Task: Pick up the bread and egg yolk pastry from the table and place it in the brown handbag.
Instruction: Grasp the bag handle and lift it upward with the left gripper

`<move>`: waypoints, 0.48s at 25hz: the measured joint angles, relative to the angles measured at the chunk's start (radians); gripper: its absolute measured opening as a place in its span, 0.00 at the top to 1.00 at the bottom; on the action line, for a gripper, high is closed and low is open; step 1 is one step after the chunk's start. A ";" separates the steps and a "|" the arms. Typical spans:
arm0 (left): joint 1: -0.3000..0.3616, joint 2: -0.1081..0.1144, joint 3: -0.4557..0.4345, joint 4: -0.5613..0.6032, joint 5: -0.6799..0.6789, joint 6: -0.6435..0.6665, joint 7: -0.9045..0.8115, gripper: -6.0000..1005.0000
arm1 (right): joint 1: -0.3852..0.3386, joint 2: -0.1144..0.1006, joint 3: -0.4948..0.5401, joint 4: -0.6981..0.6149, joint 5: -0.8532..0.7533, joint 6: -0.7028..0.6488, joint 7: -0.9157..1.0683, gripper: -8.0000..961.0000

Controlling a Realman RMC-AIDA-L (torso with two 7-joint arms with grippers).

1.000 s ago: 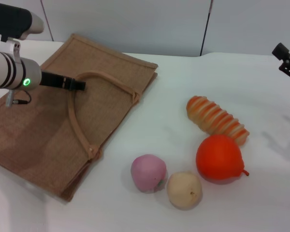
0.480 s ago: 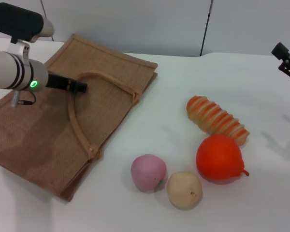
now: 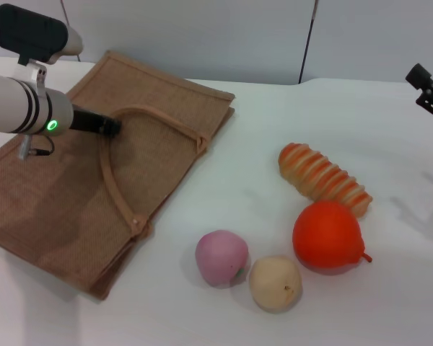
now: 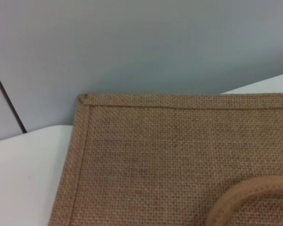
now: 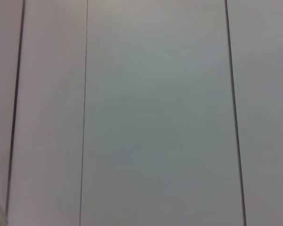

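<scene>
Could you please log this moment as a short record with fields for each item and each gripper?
bread: on the table, right of the bag, untouched
egg yolk pastry: near edge, beside the pink ball
orange-red fruit: between bread and pastry
brown handbag: lying flat, handle on top
left gripper: over the bag, at the handle loop
right gripper: far right, away from the items
in bag: nothing visible

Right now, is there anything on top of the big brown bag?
Only the brown handbag's own tan handle lies on it, and the left gripper is down at its surface, closing on the handle. No food is on it. Whether anything is inside the flat bag cannot be seen.
</scene>
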 joint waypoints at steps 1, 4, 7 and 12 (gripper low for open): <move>0.001 0.000 0.001 0.000 -0.001 0.000 0.000 0.57 | 0.000 0.000 0.000 0.000 0.000 0.000 0.000 0.11; 0.004 -0.001 0.001 0.000 -0.012 0.007 0.001 0.66 | -0.002 0.000 0.000 -0.001 0.000 0.001 0.000 0.11; 0.010 -0.002 0.001 0.000 -0.045 0.024 0.011 0.86 | -0.002 0.000 0.000 -0.002 0.000 0.001 0.000 0.11; 0.037 -0.002 0.001 0.001 -0.185 0.035 0.092 0.88 | -0.004 0.000 0.000 -0.003 0.000 0.001 0.000 0.11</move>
